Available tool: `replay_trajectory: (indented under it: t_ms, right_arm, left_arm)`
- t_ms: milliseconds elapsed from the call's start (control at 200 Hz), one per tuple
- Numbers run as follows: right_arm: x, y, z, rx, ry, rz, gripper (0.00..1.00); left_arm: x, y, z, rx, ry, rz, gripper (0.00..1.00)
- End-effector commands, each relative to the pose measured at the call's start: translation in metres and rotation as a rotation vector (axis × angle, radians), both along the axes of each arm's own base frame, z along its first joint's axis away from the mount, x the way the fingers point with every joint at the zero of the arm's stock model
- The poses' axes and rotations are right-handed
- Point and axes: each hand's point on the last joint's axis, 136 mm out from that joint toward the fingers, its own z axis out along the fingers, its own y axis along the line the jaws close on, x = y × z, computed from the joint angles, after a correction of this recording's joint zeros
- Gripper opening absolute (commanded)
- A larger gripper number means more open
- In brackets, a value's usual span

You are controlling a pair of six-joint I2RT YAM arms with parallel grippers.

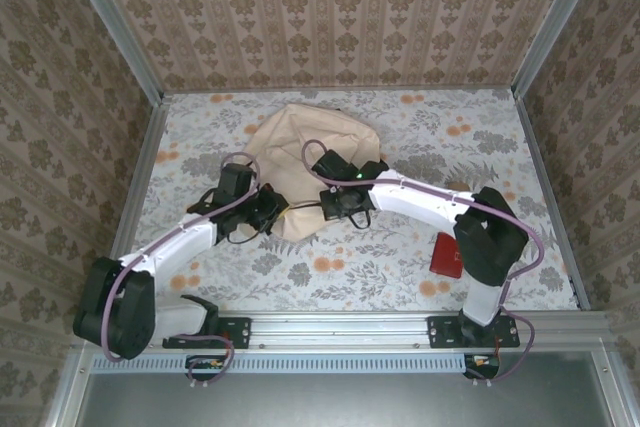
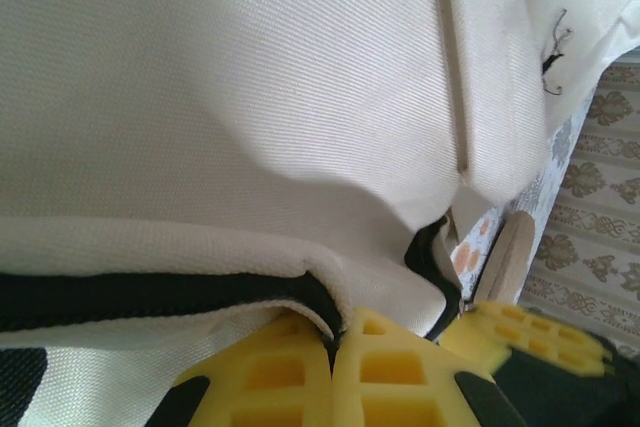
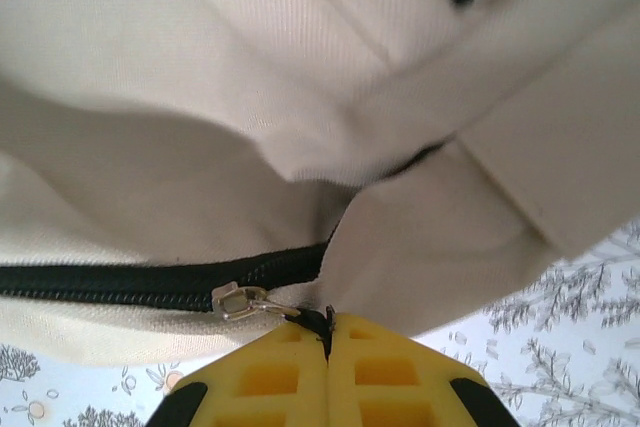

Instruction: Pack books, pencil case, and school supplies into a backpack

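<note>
Left hand pinching backpack fabric at its zipper edge, lower centre of left wrist frame | right hand pinching dark pull tab beside zipper slider | backpack upper centre of desk, top view | likely risk: tab slips free, or bunched cloth jams slider, if pulled obliquely

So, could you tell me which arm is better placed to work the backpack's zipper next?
Right, probably. The right gripper is shut immediately beside the zipper slider, so it could drag it along. The left gripper is clamped on the backpack edge by the zipper tape, better suited to bracing.
</note>
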Motion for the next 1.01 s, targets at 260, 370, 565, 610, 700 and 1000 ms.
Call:
replay_trajectory:
  t_ms: [260, 370, 565, 610, 700, 1000]
  right_arm:
    - [0.024, -0.081, -0.015, -0.275, 0.042, -0.111, 0.0]
    - [0.01, -0.07, -0.014, -0.198, 0.095, -0.059, 0.0]
    - [-0.044, 0.011, 0.015, 0.226, 0.24, 0.261, 0.0]
    - [-0.053, 0.026, 0.022, 0.282, 0.26, 0.3, 0.0]
    - [-0.064, 0.053, 0.032, 0.359, 0.273, 0.353, 0.0]
    - [-0.054, 0.04, 0.023, 0.191, 0.205, 0.3, 0.0]
  left_arm:
    - [-0.016, 0.033, -0.019, 0.109, 0.043, 0.054, 0.0]
    - [-0.018, 0.038, -0.021, 0.128, 0.047, 0.06, 0.0]
    - [-0.014, 0.023, -0.022, 0.113, 0.035, 0.006, 0.0]
    - [-0.012, 0.018, -0.02, 0.11, 0.027, -0.007, 0.0]
    - [-0.008, 0.009, -0.018, 0.099, 0.014, -0.021, 0.0]
    - [-0.007, 0.016, -0.023, 0.141, 0.03, 0.007, 0.0]
